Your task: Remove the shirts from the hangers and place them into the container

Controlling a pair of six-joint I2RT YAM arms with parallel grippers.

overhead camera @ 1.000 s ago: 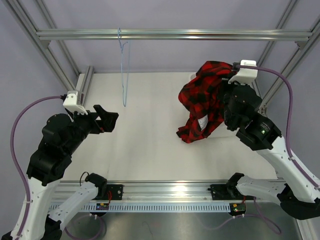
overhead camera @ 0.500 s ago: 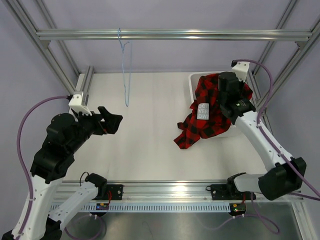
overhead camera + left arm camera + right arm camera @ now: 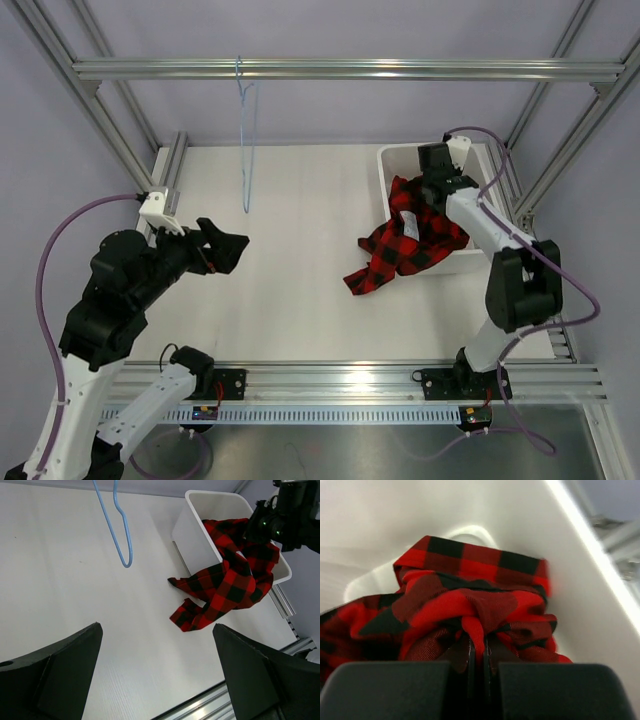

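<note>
1. R gripper (image 3: 477, 652) is clenched on the red-black plaid shirt (image 3: 405, 245), inside the white container (image 3: 384, 170) at far right.
2. Shirt is partly in the container; the rest drapes over its rim onto the table (image 3: 300, 290).
3. L gripper (image 3: 225, 245) is spread wide, holding nothing, at left.
4. Blue hanger (image 3: 247, 140) hangs from the top bar (image 3: 400, 69), well apart from the shirt.

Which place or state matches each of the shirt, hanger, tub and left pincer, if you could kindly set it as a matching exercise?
Things:
1. shirt
2. hanger
3. tub
4. left pincer

Places or states:
A. hangs bare from the top bar
B. open, holding nothing
C. draped over the tub's rim, partly on the table
D. white, on the table's right side

Pairs: 1-C, 2-A, 3-D, 4-B
</note>
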